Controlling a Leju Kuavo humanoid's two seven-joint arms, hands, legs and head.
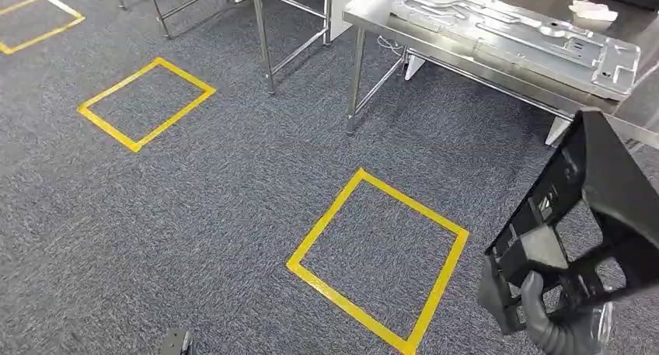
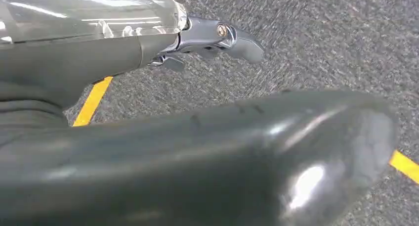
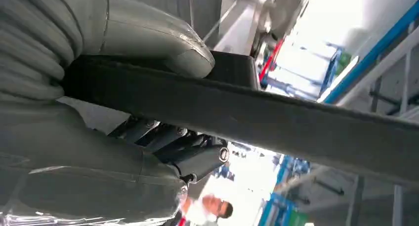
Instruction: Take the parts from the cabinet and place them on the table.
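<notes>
The grey carpet floor (image 1: 194, 200) is seen over most of the head view, and three squares of yellow tape are marked on it. One square (image 1: 35, 21) is at the far left, a second (image 1: 145, 102) is nearer the middle, and the largest square (image 1: 378, 258) lies closest to the robot. Much open carpet is found between and around these squares. Behind the second square, the metal legs of a frame (image 1: 264, 36) are standing.

In the left wrist view, the left hand (image 2: 217, 38) is seen above the carpet. Its fingers are stretched out, somewhat apart from the thumb, and nothing is held in them.

At the upper right of the head view, a steel table (image 1: 373, 17) is standing on thin legs, and its near edge runs slanted towards the right. A flat metal plate (image 1: 513, 36) with shaped cut-outs is lying on the table top, along this near edge. Open carpet is left between the largest tape square and the table legs.

At the lower right, a black plastic part (image 1: 591, 207) is held up above the carpet, tilted, not on the table. The right hand (image 1: 544, 312) is closed around its lower end. In the right wrist view, the thumb (image 3: 168, 43) is pressed on one side of a bar of the part and the darker fingers (image 3: 168, 139) are curled under the other side.
</notes>
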